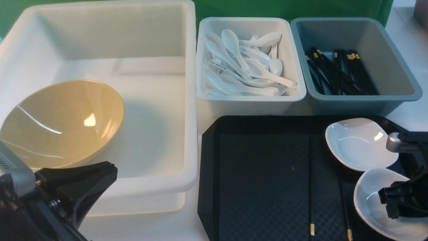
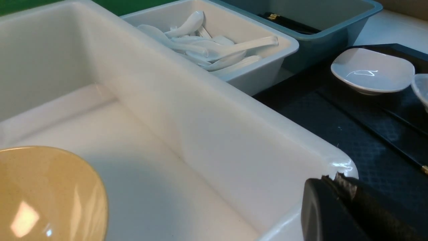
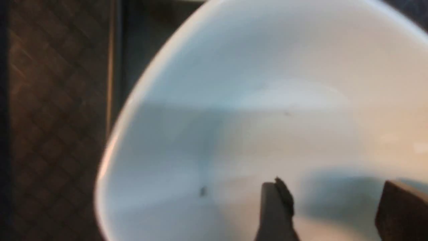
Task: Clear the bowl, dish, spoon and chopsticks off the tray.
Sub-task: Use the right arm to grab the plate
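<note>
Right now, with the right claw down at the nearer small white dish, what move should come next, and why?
Probably close the open right gripper on the rim of the nearer glossy white dish. Its jaws stand apart at that dish on the black waffle-textured tray; the large olive-yellow bowl lies in the big white bin.

The glossy yellow bowl (image 1: 62,122) sits tilted in the white bin (image 1: 100,43). On the black tray's (image 1: 264,174) right side lie a far dish (image 1: 359,142) and a near dish (image 1: 367,197), both white, beside two black chopsticks (image 1: 311,224).

No readable text, labels, brands or numbers anywhere (all three views alike).
</note>
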